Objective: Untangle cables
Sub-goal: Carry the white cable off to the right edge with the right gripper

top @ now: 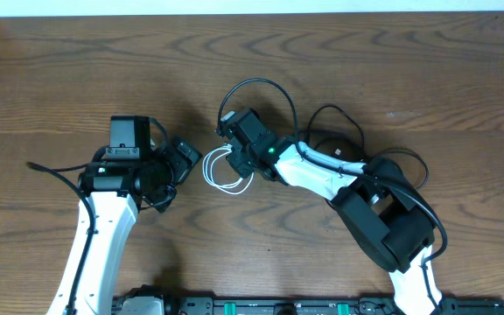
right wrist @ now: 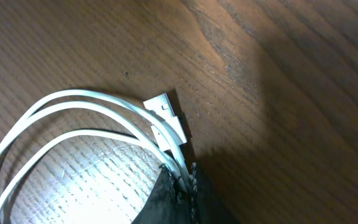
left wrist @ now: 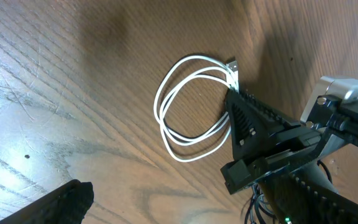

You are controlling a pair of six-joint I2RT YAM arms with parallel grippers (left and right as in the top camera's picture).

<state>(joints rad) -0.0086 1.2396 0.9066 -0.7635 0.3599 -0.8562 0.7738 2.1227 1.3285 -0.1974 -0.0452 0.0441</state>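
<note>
A white cable (top: 223,172) lies in loose loops on the wooden table between the two arms. It also shows in the left wrist view (left wrist: 188,106) and the right wrist view (right wrist: 73,121), its silver plug (right wrist: 166,115) just beyond the fingers. My right gripper (top: 239,156) is shut on the white cable's strands near the plug, fingertips (right wrist: 182,177) pinching them. My left gripper (top: 186,157) is open and empty, just left of the loops. A black cable (top: 265,92) arcs behind the right gripper; more black cord (top: 339,122) loops to its right.
The wooden table's far edge (top: 252,16) runs along the top. The right arm's black elbow joint is at the lower right, the left arm's body (top: 121,171) at the left.
</note>
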